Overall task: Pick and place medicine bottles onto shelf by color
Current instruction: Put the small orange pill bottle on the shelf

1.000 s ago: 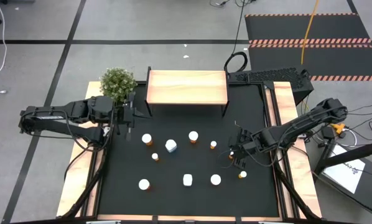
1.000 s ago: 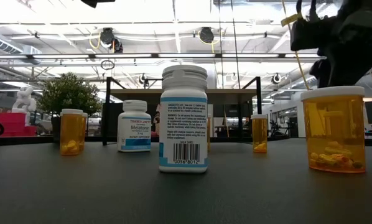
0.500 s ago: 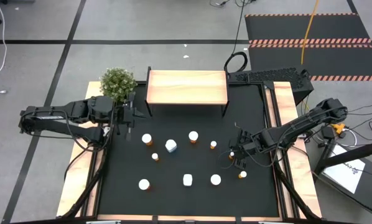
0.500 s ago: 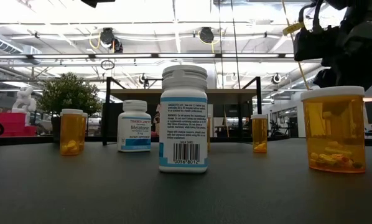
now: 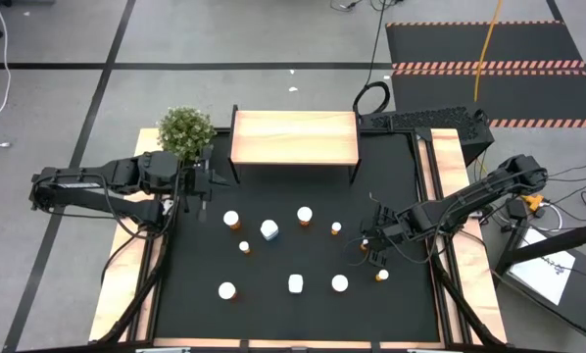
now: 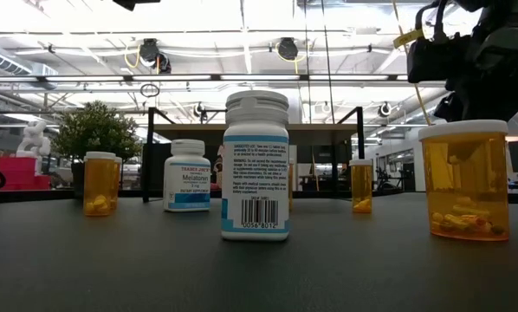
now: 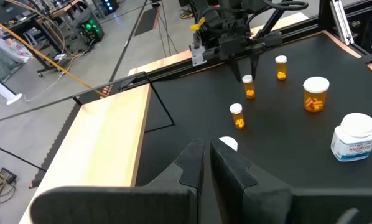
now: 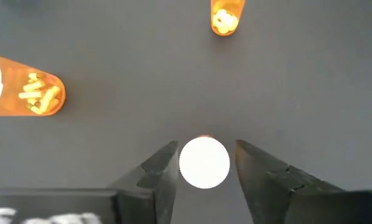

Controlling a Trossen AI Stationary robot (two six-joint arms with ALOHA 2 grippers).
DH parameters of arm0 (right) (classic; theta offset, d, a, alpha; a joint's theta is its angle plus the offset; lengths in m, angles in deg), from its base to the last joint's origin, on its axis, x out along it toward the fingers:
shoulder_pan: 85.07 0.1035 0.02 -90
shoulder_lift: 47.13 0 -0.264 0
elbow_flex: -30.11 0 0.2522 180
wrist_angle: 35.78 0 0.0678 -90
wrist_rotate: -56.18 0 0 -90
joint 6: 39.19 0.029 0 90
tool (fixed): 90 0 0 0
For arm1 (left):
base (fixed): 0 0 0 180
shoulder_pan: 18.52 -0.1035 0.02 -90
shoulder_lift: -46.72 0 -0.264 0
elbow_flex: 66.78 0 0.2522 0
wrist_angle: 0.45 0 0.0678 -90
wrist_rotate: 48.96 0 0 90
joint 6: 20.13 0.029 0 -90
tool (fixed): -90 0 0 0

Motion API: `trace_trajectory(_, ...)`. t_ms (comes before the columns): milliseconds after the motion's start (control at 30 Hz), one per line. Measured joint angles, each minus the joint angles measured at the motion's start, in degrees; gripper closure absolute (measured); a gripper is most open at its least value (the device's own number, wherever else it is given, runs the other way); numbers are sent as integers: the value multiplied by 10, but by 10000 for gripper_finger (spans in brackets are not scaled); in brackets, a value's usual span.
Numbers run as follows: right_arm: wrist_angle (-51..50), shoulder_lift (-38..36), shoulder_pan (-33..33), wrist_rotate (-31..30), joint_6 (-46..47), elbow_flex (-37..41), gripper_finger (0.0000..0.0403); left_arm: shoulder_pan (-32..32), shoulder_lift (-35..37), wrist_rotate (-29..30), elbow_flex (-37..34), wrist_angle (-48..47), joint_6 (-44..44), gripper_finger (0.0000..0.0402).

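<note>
Right gripper (image 8: 204,163) straddles the white cap of a tiny translucent orange pill bottle (image 8: 204,162) — jaws parted just wider than it, slim gaps either side, nothing gripped, lined up for a pinch from above. The bottle's body is hidden beneath its cap. The low light-wood shelf (image 5: 295,137) sits empty, well apart. Left gripper (image 7: 206,163) waits nearly closed beside the shelf — empty.

Bright, even light from ceiling lamps (image 6: 278,48), w/ glare there. Soft short shadows on the black mat (image 5: 293,265). Left gripper (image 7: 206,163) fingers sharp.
</note>
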State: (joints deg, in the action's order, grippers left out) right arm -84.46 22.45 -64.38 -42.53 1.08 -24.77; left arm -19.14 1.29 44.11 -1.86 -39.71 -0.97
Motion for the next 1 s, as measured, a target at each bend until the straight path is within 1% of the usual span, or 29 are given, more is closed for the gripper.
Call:
trace_trajectory(100,0,0,0,0,0,0,268,0,0,0,0,0,0,371)
trace_trajectory(233,0,0,0,0,5,0,271,0,0,0,0,0,0,371)
trace_trajectory(600,0,0,0,0,11,0,239,0,0,0,0,0,2,371)
trace_trajectory(733,0,0,0,2,17,0,237,0,0,0,0,0,2,371)
trace_trajectory(800,0,0,0,14,17,0,238,0,0,0,0,0,2,371)
trace_trajectory(1000,9,20,1,15,11,0,238,0,0,0,0,0,2,371)
